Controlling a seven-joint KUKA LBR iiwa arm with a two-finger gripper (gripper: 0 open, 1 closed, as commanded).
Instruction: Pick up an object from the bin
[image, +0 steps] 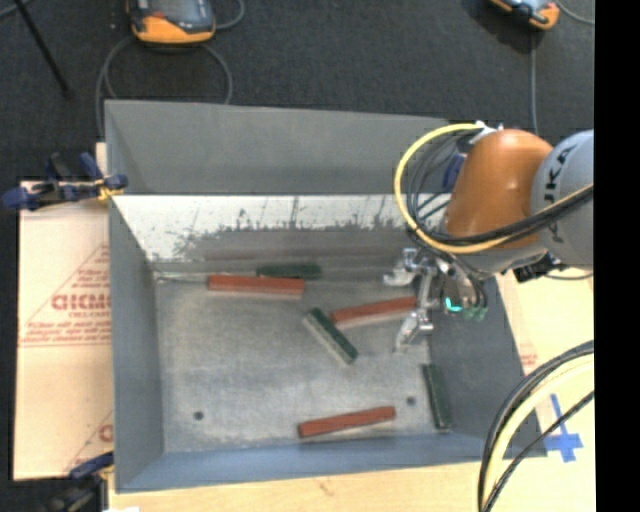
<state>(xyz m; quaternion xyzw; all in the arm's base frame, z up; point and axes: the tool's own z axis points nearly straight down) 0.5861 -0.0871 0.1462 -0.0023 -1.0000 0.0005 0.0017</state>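
My gripper (418, 312) hangs over the right part of the bin, its fingers apart and nothing between them. Just left of the fingertips lies a red-brown flat stick (370, 312), slanted, its right end under the fingers. A dark green stick (332, 335) lies diagonally against that stick's left end. Below the gripper, a second dark green stick (434, 396) rests along the bin's right wall.
Another red-brown stick (255, 284) and a dark green stick (288, 270) lie along the back wall. A third red-brown stick (346, 423) lies near the front wall. The arm's orange cover and cables rise over the bin's right rim.
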